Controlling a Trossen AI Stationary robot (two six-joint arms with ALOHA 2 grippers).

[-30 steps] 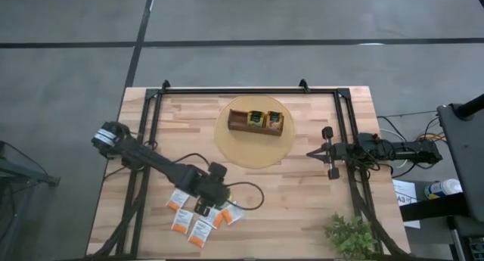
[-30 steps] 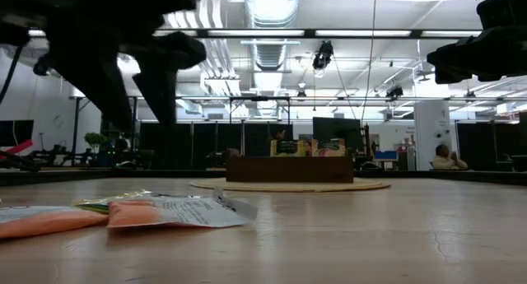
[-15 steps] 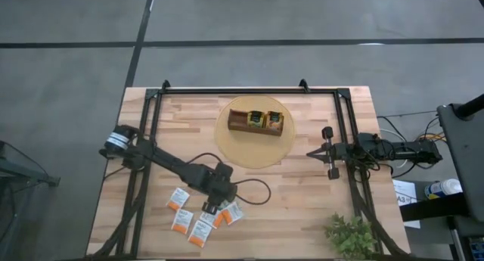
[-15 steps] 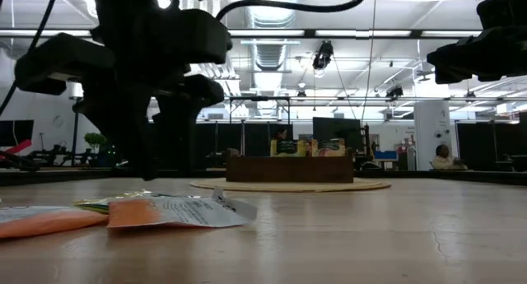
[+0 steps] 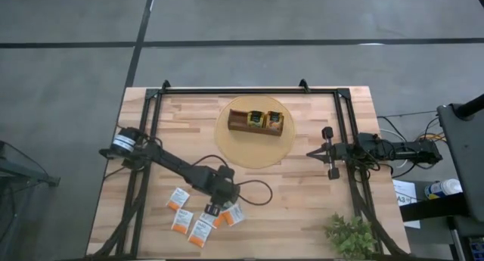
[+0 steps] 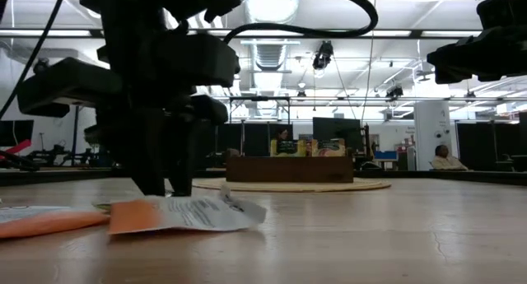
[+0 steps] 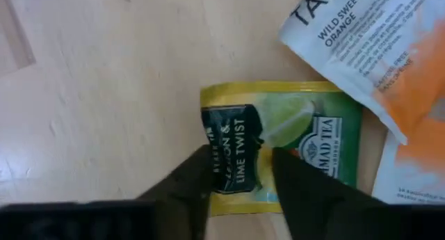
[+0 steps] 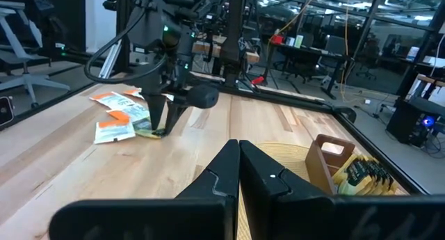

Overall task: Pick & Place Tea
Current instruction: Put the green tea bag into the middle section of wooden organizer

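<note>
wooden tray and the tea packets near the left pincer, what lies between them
High view: between the wooden tray and the tea packets lie the round mat's near rim, bare tabletop, and the left arm's cable loop.

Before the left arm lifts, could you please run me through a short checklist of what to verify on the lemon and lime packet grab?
1. Left gripper is down over the yellow-green packet: ok.
2. Fingers straddle the packet's edge: ok.
3. Grip fully closed on the packet: not yet.
4. White-and-orange packet overlaps the target's far end and may drag along: not ok.
5. Wooden tray on the round mat has an open compartment: ok.
6. Right gripper is parked shut, away from the pile: ok.
</note>
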